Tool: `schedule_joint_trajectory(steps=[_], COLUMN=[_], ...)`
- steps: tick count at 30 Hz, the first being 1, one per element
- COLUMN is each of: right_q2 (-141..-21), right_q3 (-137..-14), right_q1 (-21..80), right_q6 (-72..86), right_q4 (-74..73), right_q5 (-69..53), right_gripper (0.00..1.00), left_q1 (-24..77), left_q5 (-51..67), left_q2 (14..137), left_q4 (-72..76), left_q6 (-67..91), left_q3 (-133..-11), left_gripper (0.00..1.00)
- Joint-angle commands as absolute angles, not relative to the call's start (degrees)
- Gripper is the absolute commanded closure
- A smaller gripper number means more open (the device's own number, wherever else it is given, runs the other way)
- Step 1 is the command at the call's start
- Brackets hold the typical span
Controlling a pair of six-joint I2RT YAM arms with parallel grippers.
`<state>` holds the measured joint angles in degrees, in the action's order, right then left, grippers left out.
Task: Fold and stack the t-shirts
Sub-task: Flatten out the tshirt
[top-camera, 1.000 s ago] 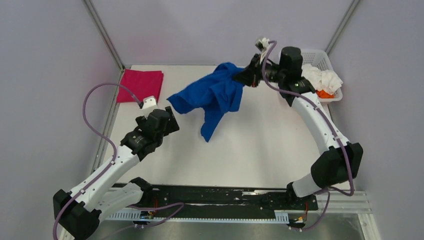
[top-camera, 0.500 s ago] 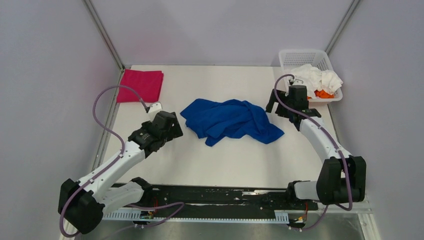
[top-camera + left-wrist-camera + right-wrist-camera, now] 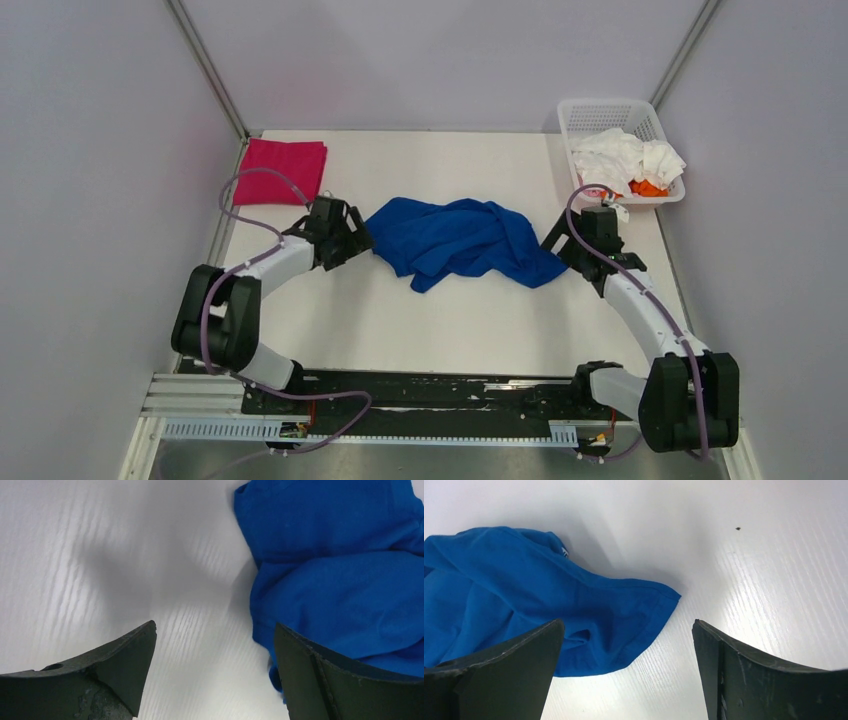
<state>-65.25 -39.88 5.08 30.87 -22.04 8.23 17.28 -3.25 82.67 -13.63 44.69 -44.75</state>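
Blue t-shirt [image 3: 460, 243] is lying crumpled mid-tabletop [image 3: 450, 330], btw the two hands. Left hand [image 3: 347, 235] is hovering at its left edge, fingers spread wide, gripping nothing. Right hand [image 3: 562, 240] is sitting at the right hem, also wide open & empty.

Step in hand, I reckon: grabbing opposite edges & spreading it flat. Doing it well means pinching one layer only at hem/shoulder corners, not a bunch, then lifting together & pulling apart evenly w/ no twist.

Pink t-shirt [image 3: 283, 170] is lying folded at far-left corner. White t-shirts [image 3: 625, 155] & an orange one [image 3: 650, 187] are sitting in the basket [image 3: 600, 108], far right.

Tabletop is looking white, matte, faintly grained. Plain grey walls & metal frame posts are closing it in.
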Motion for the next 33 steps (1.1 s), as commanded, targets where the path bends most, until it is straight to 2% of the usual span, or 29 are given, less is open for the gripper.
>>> schedule_joint_trajectory(steps=[1,9,17,24,28,33], right_q2=[-65.85,-68.86,-71.12,-73.63,-74.71,-76.04], right_q3=[-39.61,-39.26,-38.85,-39.43,-39.81,-40.49], right_q1=[2.43,0.52,0.53,-1.24,-1.28,-1.34], right_q6=[37.04,39.31,40.76,40.99,40.69,40.52], right_q4=[-20.93,-20.87,-20.39,-19.17,-18.69,-17.56], right_q5=[10.28,8.09,7.25,5.80,5.33,4.93], right_gripper=[0.00,0.00,0.01,0.03,0.05,0.12], left_q1=[16.23,15.73,16.87,21.03,22.90,23.12], left_q5=[-0.40,-0.58,3.16,-5.48,-10.36,-11.94], left_q2=[90.90,103.95,110.75,113.35,116.42,117.98], left_q4=[-7.56,-9.21,-9.50,-16.12,-21.67,-23.39], left_q6=[45.14,44.62,42.69,40.35,39.74,40.46], left_q3=[-51.13,-61.62,-67.01,-71.11,-75.86,-78.11], left_gripper=[0.07,0.14,0.33,0.37,0.48,0.68])
